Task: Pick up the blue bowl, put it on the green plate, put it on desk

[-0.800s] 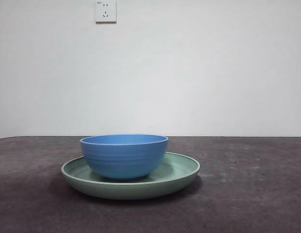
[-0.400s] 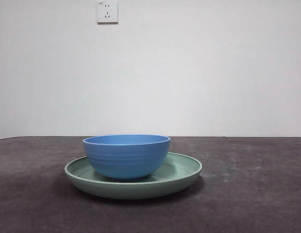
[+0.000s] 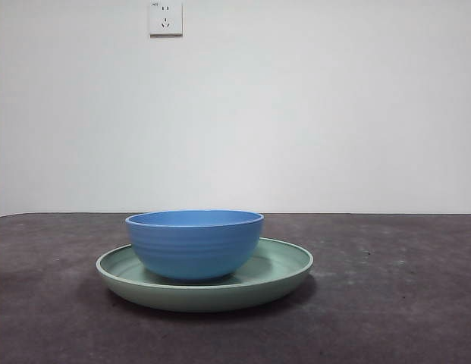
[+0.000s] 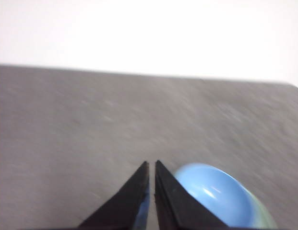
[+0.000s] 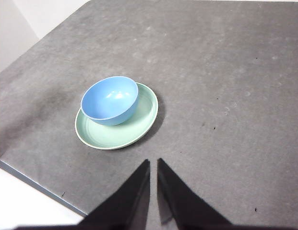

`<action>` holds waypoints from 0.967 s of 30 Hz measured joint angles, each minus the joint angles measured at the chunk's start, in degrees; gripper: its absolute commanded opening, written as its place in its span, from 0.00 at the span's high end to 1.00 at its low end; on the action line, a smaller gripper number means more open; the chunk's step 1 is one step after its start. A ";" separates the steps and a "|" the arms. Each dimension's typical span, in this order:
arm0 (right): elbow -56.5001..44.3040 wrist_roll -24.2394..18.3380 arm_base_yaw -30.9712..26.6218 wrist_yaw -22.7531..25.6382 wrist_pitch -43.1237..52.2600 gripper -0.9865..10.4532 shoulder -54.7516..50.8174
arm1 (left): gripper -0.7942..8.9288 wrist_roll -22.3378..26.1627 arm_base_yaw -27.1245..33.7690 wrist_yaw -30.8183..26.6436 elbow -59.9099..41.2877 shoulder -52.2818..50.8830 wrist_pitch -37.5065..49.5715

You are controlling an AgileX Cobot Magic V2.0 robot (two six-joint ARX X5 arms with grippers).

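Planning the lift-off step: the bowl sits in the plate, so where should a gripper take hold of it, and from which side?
Probably the bowl's rim, from above, one jaw inside and one outside. It stands upright and open, its rim well above the plate. The rounded wall narrows toward the base, where the plate's raised rim crowds a side approach. The right gripper, high over the desk, sees it whole.

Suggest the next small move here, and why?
Probably bring the left gripper down to the blue bowl rim. The bowl sits on the green plate, off-centre, nobody holds it, and it must go to the desk. Both grippers' fingers look shut and clear; the left is nearer.
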 measured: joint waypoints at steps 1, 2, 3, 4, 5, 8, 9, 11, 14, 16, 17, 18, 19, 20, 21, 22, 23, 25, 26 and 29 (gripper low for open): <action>0.00 0.00 0.00 0.00 0.00 0.90 0.00 | 0.90 0.52 1.29 -0.26 -2.58 -1.66 2.05; 0.00 0.00 0.00 0.00 0.02 0.90 0.00 | 0.90 0.92 2.38 -0.42 -5.27 -3.37 4.22; 0.00 0.00 0.00 0.00 0.00 0.90 0.00 | 0.90 1.14 3.15 -0.46 -7.54 -4.85 5.77; 0.00 0.00 0.00 0.00 0.02 0.90 0.00 | 0.90 1.49 3.80 -0.48 -10.03 -6.54 7.23; 0.00 0.00 0.00 0.00 0.00 0.90 0.00 | 0.90 1.66 4.28 -0.48 -12.28 -8.00 8.44; 0.00 0.00 0.00 0.00 0.00 0.90 0.00 | 0.90 2.75 5.29 -0.48 -18.14 -11.74 10.97; 0.00 0.00 0.00 0.00 0.00 0.90 0.00 | 0.90 3.52 5.60 -0.50 -20.17 -12.83 11.91; 0.00 0.00 0.00 0.00 0.02 0.90 0.00 | 0.90 4.66 6.19 -0.50 -23.56 -14.49 13.14; 0.00 0.00 0.00 0.00 0.00 0.90 0.00 | 0.90 5.44 7.34 -0.52 -27.82 -16.35 13.66; 0.00 0.00 0.00 0.00 0.00 0.90 0.00 | 0.90 5.60 8.07 -0.55 -29.66 -17.16 13.64; 0.00 0.00 0.00 0.00 0.00 0.90 0.00 | 0.90 5.62 8.37 -0.55 -30.36 -17.53 13.66; 0.00 0.00 0.00 0.00 0.00 0.90 0.00 | 0.90 5.64 8.66 -0.55 -30.91 -17.70 13.68; 0.00 0.00 0.00 0.00 0.00 0.90 0.00 | 0.90 5.70 8.98 -0.55 -31.36 -17.75 13.79; 0.00 0.00 0.00 0.00 0.00 0.90 0.00 | 0.90 5.86 9.25 -0.55 -31.71 -17.75 13.79; 0.00 0.00 0.00 0.00 0.02 0.90 0.00 | 0.90 5.95 9.46 -0.57 -32.13 -17.75 13.79; 0.00 0.00 0.00 0.00 0.00 0.90 0.00 | 0.90 6.03 9.60 -0.59 -32.28 -17.68 14.27; 0.00 0.00 0.00 0.00 0.00 0.90 0.00 | 0.90 6.05 9.70 -0.63 -32.39 -17.70 14.53; 0.00 0.00 0.00 0.00 0.00 0.90 0.00 | 0.90 6.08 9.75 -0.72 -32.61 -17.75 15.10; 0.00 0.00 0.00 0.00 0.02 0.90 0.00 | 0.90 6.08 9.75 -0.90 -32.74 -17.75 15.37; 0.00 0.00 0.00 0.00 0.02 0.90 0.00 | 0.90 6.25 9.75 -1.60 -33.16 -17.73 16.37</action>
